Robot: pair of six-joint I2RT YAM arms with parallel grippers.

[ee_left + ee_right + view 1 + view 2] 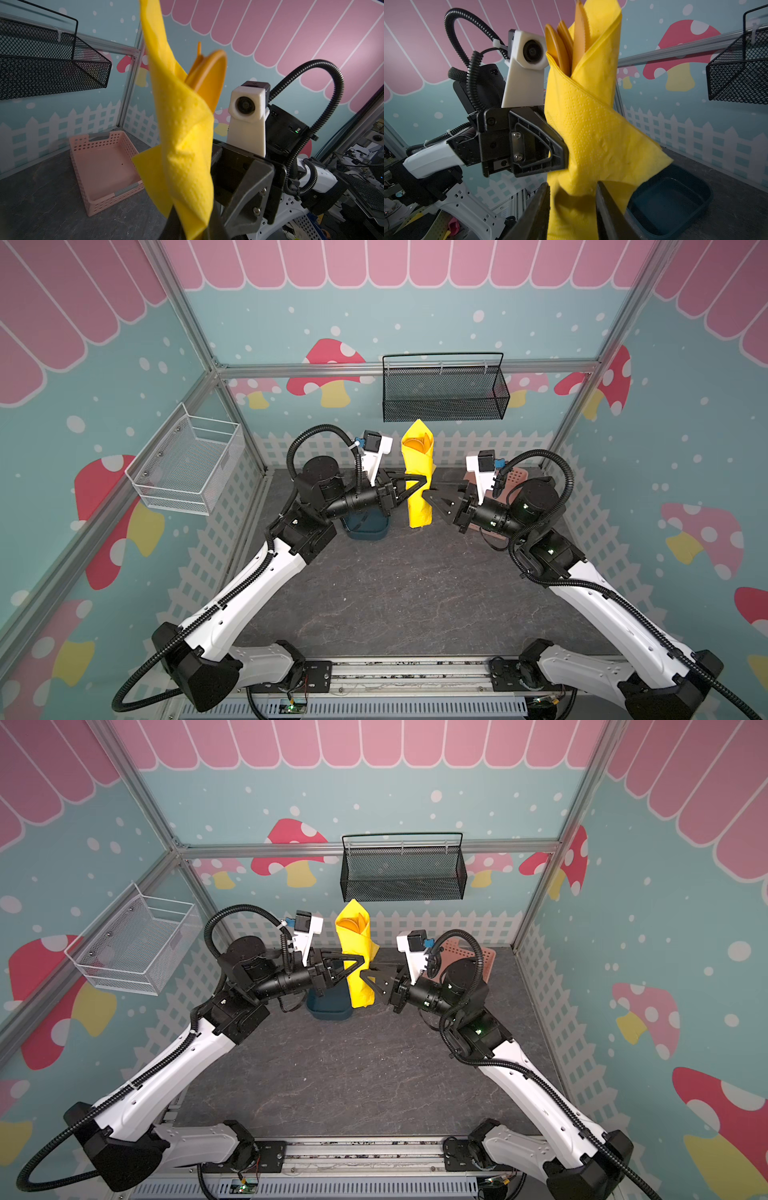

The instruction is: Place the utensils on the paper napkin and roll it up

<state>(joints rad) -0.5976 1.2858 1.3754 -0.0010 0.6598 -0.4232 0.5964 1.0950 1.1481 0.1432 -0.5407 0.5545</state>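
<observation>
napkin: rolled upright around utensils | left hand: clenched on napkin | right hand: part open around napkin lower down

Napkin x1, utensils x3, mesh bskts x2, tub x1

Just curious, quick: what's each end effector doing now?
Left end effector: closed, holding the paper napkin rolled around the utensils.
Right end effector: part open around the paper napkin.
</observation>
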